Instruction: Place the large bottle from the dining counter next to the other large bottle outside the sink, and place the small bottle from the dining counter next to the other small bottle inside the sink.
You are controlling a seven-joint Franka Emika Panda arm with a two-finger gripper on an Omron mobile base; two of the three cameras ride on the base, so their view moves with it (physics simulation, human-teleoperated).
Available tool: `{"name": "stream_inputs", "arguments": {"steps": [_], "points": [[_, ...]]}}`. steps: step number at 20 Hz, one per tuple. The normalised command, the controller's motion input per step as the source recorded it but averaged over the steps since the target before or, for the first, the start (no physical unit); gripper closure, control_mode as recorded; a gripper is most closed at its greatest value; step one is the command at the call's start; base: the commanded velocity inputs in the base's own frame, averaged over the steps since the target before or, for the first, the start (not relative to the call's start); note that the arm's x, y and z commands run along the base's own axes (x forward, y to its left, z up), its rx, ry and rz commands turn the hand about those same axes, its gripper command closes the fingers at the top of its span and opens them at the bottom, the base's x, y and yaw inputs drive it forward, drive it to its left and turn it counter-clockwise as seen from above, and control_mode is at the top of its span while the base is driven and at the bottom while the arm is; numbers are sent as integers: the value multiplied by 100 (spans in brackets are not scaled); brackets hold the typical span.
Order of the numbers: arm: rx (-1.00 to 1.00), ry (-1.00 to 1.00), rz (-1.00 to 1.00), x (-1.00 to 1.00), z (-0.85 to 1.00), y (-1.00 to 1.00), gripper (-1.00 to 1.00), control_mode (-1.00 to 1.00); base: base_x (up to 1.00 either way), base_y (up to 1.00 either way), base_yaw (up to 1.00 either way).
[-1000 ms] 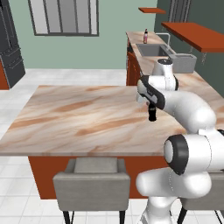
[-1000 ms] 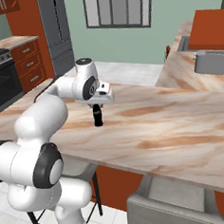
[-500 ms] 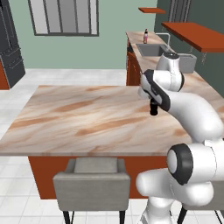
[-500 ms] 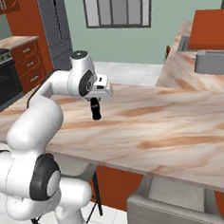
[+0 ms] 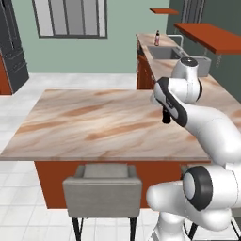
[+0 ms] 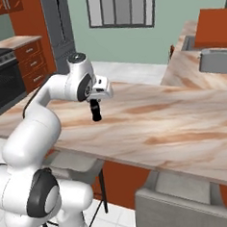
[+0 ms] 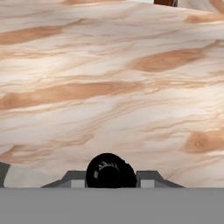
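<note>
Right base view is showing the gripper [image 6: 95, 103] closing its fingers on the neck of the small black bottle [image 6: 95, 112], which is hanging upright just above the dining counter [image 6: 184, 129], toward the counter's far left edge as that camera sees it. The bottle's base is not touching the marbled slab. Left base view is showing the same bottle [image 5: 166, 116] under the hand, near the counter's [image 5: 94, 127] right end, with the arm partly covering it. Hand view is looking down onto the round black top of the bottle [image 7: 108, 171], which is sitting between the two fingertips [image 7: 148, 177] with the marbled surface [image 7: 109, 87] spreading beyond it. In the left base view, the sink [image 5: 162, 52] is lying in the far worktop, and a pink bottle with a dark cap [image 5: 157, 38] is standing beside it, near the back wall. A grey stool [image 5: 102, 190] is standing at the counter's near edge.
</note>
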Motion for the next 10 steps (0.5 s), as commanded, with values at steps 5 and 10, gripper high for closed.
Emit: {"name": "stream_inputs", "arguments": {"steps": [5,10], "points": [[0,0,0,0,0,0,100,100,-33,86,1],[0,0,0,0,0,0,100,100,-23,100,0]]}}
